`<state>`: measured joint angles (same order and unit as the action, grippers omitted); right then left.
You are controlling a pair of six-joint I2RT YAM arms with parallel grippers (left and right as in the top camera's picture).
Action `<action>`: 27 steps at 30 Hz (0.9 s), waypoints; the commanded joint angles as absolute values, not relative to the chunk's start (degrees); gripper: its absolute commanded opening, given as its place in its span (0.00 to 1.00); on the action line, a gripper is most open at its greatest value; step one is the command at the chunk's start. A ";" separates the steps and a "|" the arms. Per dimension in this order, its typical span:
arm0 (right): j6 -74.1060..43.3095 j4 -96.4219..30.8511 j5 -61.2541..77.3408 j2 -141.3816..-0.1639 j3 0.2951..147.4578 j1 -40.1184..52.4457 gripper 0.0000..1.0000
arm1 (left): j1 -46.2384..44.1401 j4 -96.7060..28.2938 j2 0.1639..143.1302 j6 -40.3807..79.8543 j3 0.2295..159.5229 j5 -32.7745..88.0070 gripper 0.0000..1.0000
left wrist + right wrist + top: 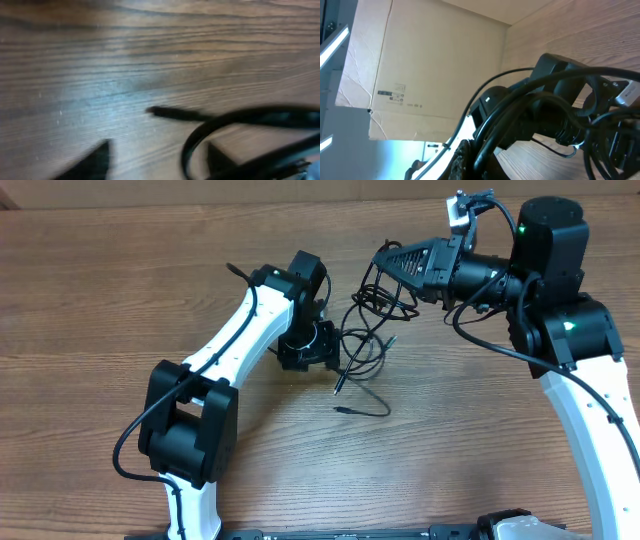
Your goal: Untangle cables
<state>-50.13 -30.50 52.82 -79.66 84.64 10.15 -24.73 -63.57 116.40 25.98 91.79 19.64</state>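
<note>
The cables (372,312) are thin black cords in a loose tangle at the table's middle. Two plug ends trail toward the front (339,388). My right gripper (381,256) is shut on several strands and holds them lifted above the table. In the right wrist view the strands (520,107) curve out of the pinched jaws (487,156). My left gripper (312,352) is low over the table at the tangle's left edge. In the blurred left wrist view its fingers (157,152) are apart, with a cable loop (250,117) curving in beside the right finger.
The wooden table (120,290) stretches left and front. A cardboard box (430,65) stands behind the table in the right wrist view. The left arm's white links (225,345) lie along the left of the tangle.
</note>
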 commanded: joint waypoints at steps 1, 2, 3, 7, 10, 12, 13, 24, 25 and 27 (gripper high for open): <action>-50.52 -30.44 54.24 -78.46 86.32 9.61 0.04 | -24.75 -62.98 116.90 26.00 90.56 17.21 0.26; -49.43 -30.81 54.13 -78.46 86.32 9.61 0.04 | -24.77 -63.13 116.90 25.98 90.52 15.66 0.20; -48.12 -31.11 54.11 -78.46 86.32 9.61 0.05 | -24.77 -63.35 116.90 25.98 90.52 14.55 0.17; -43.11 -35.92 49.19 -78.52 86.32 9.61 0.04 | -24.67 -65.12 116.90 25.91 90.54 11.42 0.04; -42.02 -43.64 35.79 -78.52 86.32 9.61 0.04 | -24.34 -67.51 116.88 25.26 90.72 9.93 0.04; -39.88 -47.44 26.17 -78.52 86.32 9.61 0.04 | -23.27 -69.84 116.88 24.40 91.61 9.13 0.04; -39.79 -51.16 16.69 -78.52 86.30 9.61 0.04 | -22.20 -71.77 116.88 23.22 92.79 8.67 0.04; -40.25 -63.75 -10.41 -78.59 86.21 9.61 0.05 | -12.86 -87.64 116.81 22.90 112.64 7.05 0.04; -40.27 -64.42 -12.49 -78.59 86.21 9.61 0.04 | -12.47 -88.27 116.79 22.90 113.60 6.92 0.04; -40.45 -65.52 -16.25 -78.59 86.21 9.61 0.04 | -11.64 -89.32 116.79 22.92 115.09 6.81 0.04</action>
<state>-40.66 -64.82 -4.78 -79.66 84.95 9.78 -12.25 -88.18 116.71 23.81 112.09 7.86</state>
